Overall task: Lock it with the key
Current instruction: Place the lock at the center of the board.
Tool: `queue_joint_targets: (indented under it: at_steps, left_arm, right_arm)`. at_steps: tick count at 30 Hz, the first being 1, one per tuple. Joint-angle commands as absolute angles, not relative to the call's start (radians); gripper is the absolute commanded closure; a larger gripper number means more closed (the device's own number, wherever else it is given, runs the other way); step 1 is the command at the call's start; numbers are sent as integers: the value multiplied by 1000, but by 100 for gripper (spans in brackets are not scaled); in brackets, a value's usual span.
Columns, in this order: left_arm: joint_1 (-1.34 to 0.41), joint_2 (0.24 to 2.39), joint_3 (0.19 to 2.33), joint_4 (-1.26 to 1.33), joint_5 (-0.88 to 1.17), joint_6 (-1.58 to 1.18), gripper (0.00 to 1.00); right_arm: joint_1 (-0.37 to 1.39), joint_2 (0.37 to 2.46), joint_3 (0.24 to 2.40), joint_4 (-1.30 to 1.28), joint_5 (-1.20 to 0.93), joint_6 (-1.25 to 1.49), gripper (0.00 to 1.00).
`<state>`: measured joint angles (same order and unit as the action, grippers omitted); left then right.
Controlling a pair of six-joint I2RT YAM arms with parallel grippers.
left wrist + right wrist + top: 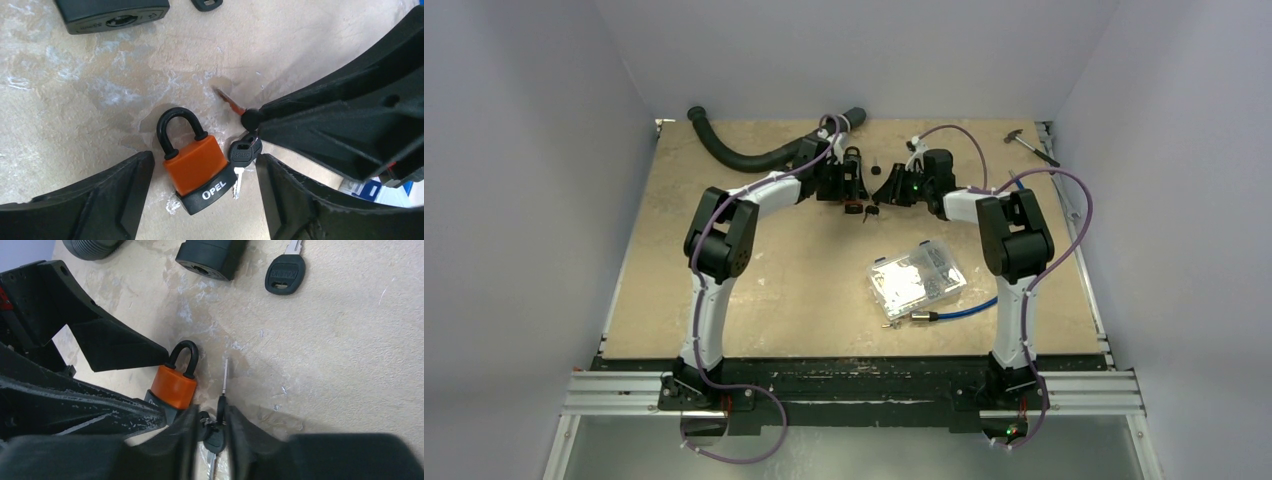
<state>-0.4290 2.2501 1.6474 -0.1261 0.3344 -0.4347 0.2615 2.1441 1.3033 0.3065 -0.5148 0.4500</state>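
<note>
Left gripper: jaws spread wide, its two fingers flanking the orange padlock without touching it. Right gripper: fingers only a narrow gap apart, with the black head of a key standing on edge between them and its blade pointing away from the wrist. Whether the pads actually clamp this key cannot be told. A second black-headed key on the same bunch lies just beside the padlock's black base, which bears the lettering OPEL. The padlock lies flat on the table, toward its far middle, between the two arms, with its black shackle pointing away from both wrists. Farther out lie a black padlock and, near it, a loose black-headed key. A black corrugated hose curves along the far edge, and a hammer rests at the far right corner. Nearer the bases, right of centre, sits a clear plastic box, lid shut, holding small metallic parts too small to identify. A blue cable ends just beside it.
</note>
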Motion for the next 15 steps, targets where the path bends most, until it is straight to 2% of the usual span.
queue_joint_targets:
  at_steps: [1,3,6,11,15]
  left_arm:
    - [-427,2217,1636,-172,294,-422,14]
    - [-424,2193,1623,-166,296,-417,9]
    - [-420,2143,1590,-140,319,-406,3]
    - [-419,2043,1513,-85,336,-383,0]
    - [-419,1951,1423,-31,339,-358,0]
  right_arm:
    - [256,2126,1341,320,-505,467,61]
    - [256,2114,1347,309,-504,471,49]
    - [255,2067,1342,302,-509,468,38]
    - [255,1947,1329,261,-519,429,18]
    - [255,1841,1314,197,-526,384,11]
